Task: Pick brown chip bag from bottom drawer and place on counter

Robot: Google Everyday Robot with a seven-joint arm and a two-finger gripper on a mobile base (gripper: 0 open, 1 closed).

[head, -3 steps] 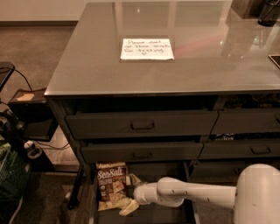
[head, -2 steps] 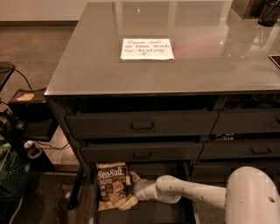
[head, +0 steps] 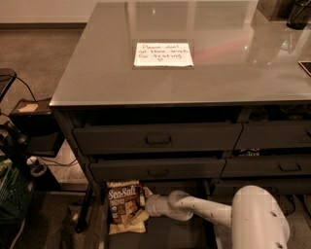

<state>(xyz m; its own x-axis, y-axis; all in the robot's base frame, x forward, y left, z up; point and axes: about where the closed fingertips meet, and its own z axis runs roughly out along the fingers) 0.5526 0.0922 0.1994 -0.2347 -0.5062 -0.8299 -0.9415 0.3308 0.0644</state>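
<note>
The brown chip bag [head: 123, 206] lies flat at the left end of the open bottom drawer [head: 167, 237], with its "Sea Salt" lettering facing up. My gripper [head: 144, 206] is low inside the drawer, right against the bag's right edge. My white arm [head: 209, 212] reaches in from the lower right. The glossy grey counter [head: 223, 73] above bears the white sheet of handwritten notes [head: 163, 54].
Two rows of dark drawers with recessed handles [head: 158, 139] overhang the open drawer. A dark object [head: 297, 14] stands at the counter's far right corner. Cables and dark equipment [head: 19, 160] crowd the floor to the left.
My arm has shifted left and the gripper has moved down along the bag's right edge. The bag has not visibly moved.
</note>
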